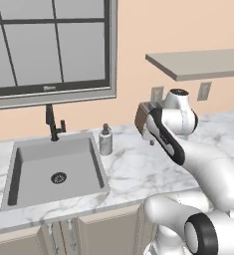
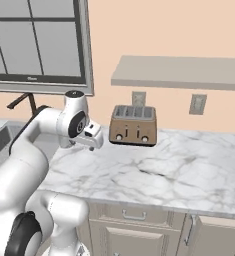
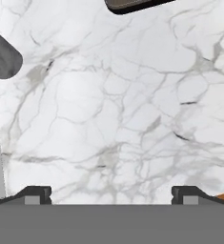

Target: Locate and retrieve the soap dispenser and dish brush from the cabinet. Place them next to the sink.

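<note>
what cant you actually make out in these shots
- Dish brush: cannot be identified anywhere.
- Toaster: mostly behind the arm in the left base view.
- Soap dispenser: cut by the hand view's left edge.

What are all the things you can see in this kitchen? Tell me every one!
sink: one, grey, set in the counter under the window
faucet: one, black, behind the sink
soap dispenser: one, grey-white with dark pump, on the counter right of the sink
toaster: one, brown, four slots, on the counter by the wall
shelf: one, grey-beige, on the wall above the toaster
outlets: two, pale, on the wall under the shelf
window: one, grey frame, above the sink
counter: one, white marble
cupboards: cream, below the counter
arm: one, white
tool: one, dark tips, open above bare counter
</note>
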